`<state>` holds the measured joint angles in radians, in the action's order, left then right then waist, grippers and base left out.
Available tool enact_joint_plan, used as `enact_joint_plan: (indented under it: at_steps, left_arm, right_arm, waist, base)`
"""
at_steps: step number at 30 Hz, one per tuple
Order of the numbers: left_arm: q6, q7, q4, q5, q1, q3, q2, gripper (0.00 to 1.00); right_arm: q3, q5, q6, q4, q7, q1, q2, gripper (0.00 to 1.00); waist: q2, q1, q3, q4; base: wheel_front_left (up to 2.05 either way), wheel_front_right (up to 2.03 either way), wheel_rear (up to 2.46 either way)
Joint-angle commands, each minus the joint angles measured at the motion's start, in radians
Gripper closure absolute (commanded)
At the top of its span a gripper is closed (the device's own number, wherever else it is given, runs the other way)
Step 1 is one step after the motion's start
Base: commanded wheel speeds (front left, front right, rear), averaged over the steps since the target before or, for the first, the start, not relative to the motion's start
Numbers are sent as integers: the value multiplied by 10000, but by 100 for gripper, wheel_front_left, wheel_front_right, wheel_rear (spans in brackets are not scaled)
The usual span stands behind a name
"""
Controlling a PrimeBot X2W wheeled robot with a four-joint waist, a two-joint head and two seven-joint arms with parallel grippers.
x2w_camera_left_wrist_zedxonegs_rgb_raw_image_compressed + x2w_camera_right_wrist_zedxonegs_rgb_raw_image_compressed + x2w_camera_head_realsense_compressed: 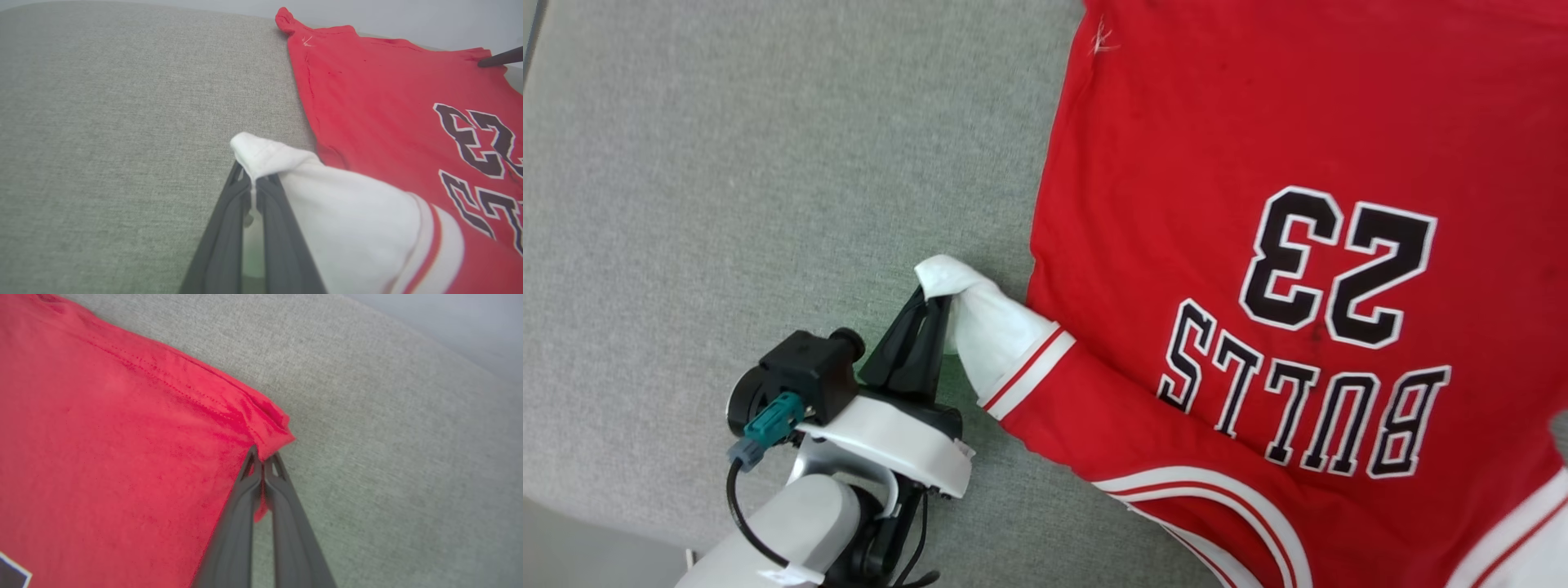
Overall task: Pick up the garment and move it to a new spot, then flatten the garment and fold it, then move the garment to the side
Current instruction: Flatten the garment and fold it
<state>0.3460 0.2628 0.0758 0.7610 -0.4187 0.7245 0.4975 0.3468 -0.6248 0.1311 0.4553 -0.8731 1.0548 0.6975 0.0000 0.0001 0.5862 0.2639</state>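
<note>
Okay, your left claw (pixel 934 304) was pinched tight on the tip of the white sleeve (pixel 992 331) of the garment (pixel 1176 147), which lay spread flat, print side up, on the grey fabric surface (pixel 727 163). Your right claw (pixel 263 459) was pressed together on its far red hem corner (pixel 273 430).

Red garment (pixel 1176 163), white sleeve (pixel 988 327), black white-edged lettering (pixel 1339 269), grey woven surface (pixel 727 163)

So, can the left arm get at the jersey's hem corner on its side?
Likely not yet: the left gripper is shut on the white sleeve. Only bare grey fabric surface lies between it and the hem corner, so after letting go the way looks free.
</note>
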Motion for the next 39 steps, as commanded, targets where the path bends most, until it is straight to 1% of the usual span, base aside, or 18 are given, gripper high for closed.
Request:
enact_joint_plan:
  at_steps: [1, 4, 6, 11, 13, 15, 17, 22, 24, 26, 27, 29, 31, 34, 39]
  left_arm:
    - [-18, 26, -18, -5, 163, -87, 44, 100]
    - [32, 26, -88, 70, 495, -224, 133, 100]
    - [64, 25, -125, 138, 725, -301, 200, 100]
    - [134, 26, -110, 453, 1429, -544, 386, 100]
    - [137, 22, -97, 529, 1617, -569, 460, 100]
    - [231, 18, -96, 622, 1889, -659, 579, 100]
    - [288, 18, -77, 695, 2106, -719, 662, 100]
    - [415, 19, -71, 841, 2597, -791, 823, 100]
    - [436, 16, -100, 875, 2755, -809, 872, 100]
    - [442, -11, -131, 923, 2874, -803, 925, 100]
    - [476, -9, -172, 967, 2974, -820, 956, 100]
    - [481, -6, -177, 985, 3057, -822, 970, 100]
    - [475, -5, -205, 1020, 3117, -809, 970, 100]
    - [435, -14, -246, 1028, 3127, -755, 959, 100]
    - [429, -51, -316, 999, 3076, -717, 977, 100]
  right_arm:
    - [146, -60, -8, -146, 244, -119, 154, 100]
    - [564, -367, -8, -426, 860, -390, 399, 100]
    - [858, -608, -9, -752, 1238, -679, 675, 100]
    - [1424, -1242, -9, -1765, 2178, -1906, 1536, 100]
    - [1442, -1541, -9, -2148, 2519, -2696, 1999, 100]
    - [1439, -1804, -9, -2560, 2782, -3513, 2399, 100]
    - [1262, -2081, -9, -2807, 3044, -4370, 2769, 100]
    - [395, -2464, -9, -3157, 3651, -6697, 3064, 100]
    - [-47, -2537, -9, -3211, 3861, -7608, 2994, 100]
    - [-483, -2608, -9, -3216, 4055, -8583, 2776, 100]
    - [-931, -2610, -9, -3248, 4206, -9499, 2562, 100]
    - [-1317, -2519, -9, -3231, 4270, -10384, 2288, 100]
    - [-1530, -2363, -9, -3180, 4250, -11163, 1921, 100]
    - [-1638, -2200, -9, -3085, 4140, -12161, 1207, 100]
    - [-1609, -1953, -9, -2824, 3965, -12950, 253, 100]
  waist:
    - [0, -1, -393, -229]
    - [0, -1, -993, -512]
    - [0, -1, -1401, -692]
    - [0, -1, -2409, -1198]
    - [0, -1, -2741, -1270]
    - [0, -1, -3037, -1457]
    - [0, -1, -3298, -1623]
    - [0, -1, -3815, -1951]
    - [0, -1, -3963, -2067]
    - [0, -1, -4103, -2152]
    - [0, -1, -4224, -2236]
    - [0, -1, -4298, -2283]
    - [0, -1, -4344, -2317]
    - [0, -1, -4372, -2313]
    - [0, -1, -4365, -2286]
  base:
    - [0, 0, 0]
    - [0, 0, 0]
    - [0, 0, 0]
    - [0, 0, 0]
    - [0, 0, 0]
    - [0, 0, 0]
    - [0, 0, 0]
    - [0, 0, 0]
    - [0, 0, 0]
    - [0, 0, 0]
    - [0, 0, 0]
    - [0, 0, 0]
    - [0, 0, 0]
    - [0, 0, 0]
    - [0, 0, 0]
